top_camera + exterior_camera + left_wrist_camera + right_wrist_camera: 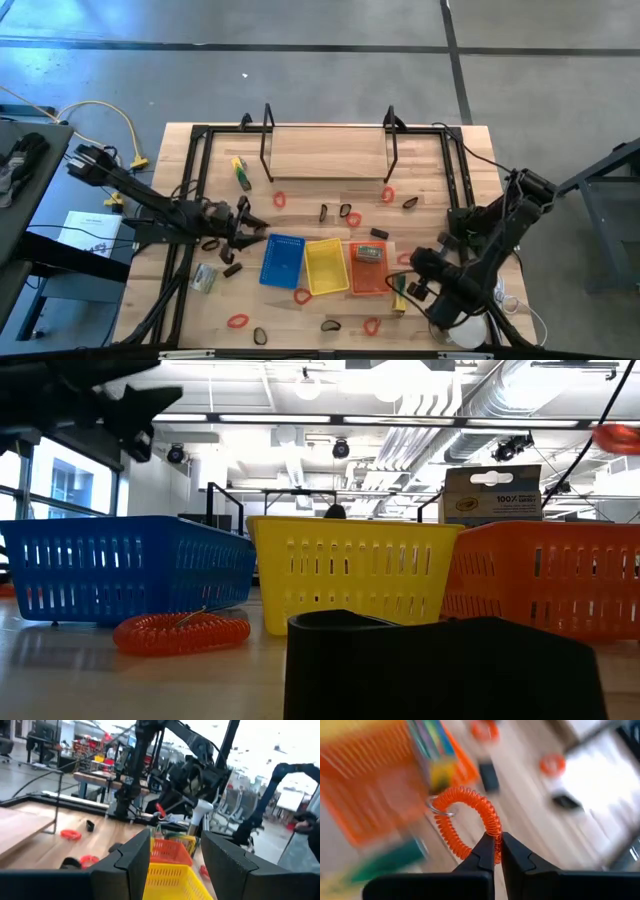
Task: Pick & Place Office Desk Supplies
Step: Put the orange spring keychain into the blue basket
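Hands both above desk (420,160). Right hand (497,851) pinched tight on a red coil loop (465,820), lifted clear of the surface beside orange tray (368,268). Left hand (175,852) part-open, holding nothing, left of blue tray (283,260). Other supplies scattered around trays.

Slotted plastic trays (350,575) on matt wood table (330,152).

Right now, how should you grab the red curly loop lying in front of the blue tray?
Pinch one side of the red curly loop, coming straight down: it lies flat on the table, open ring facing up, so its coil can probably be straddled.
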